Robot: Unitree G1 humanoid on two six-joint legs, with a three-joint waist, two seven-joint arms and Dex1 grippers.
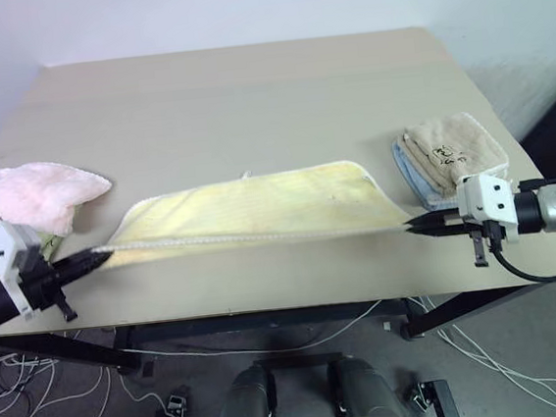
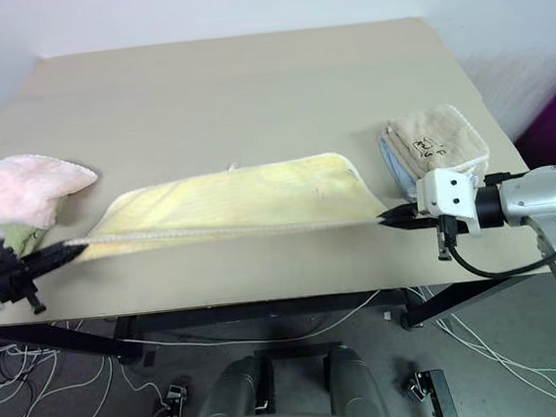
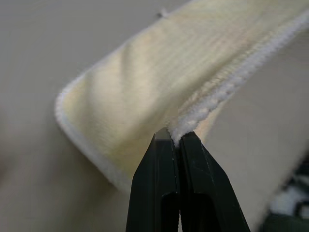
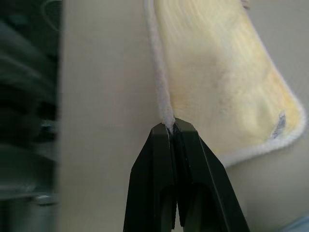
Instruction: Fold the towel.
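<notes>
Jaws on both grippers, left gripper (image 1: 105,253) and right gripper (image 1: 413,226), pinch just the towel (image 1: 258,206) hem, so one tug could slip it loose.

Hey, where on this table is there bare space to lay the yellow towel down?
The far half of the table, beyond the towel, is bare. The space beside the towel is crowded: pink towel at the left, beige folded towel at the right.

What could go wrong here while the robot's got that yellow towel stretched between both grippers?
Both the left gripper and right gripper pinch only the thin hem of the towel, so it could slip out. The pink towel and beige folded towel lie close to its ends and might get snagged.
</notes>
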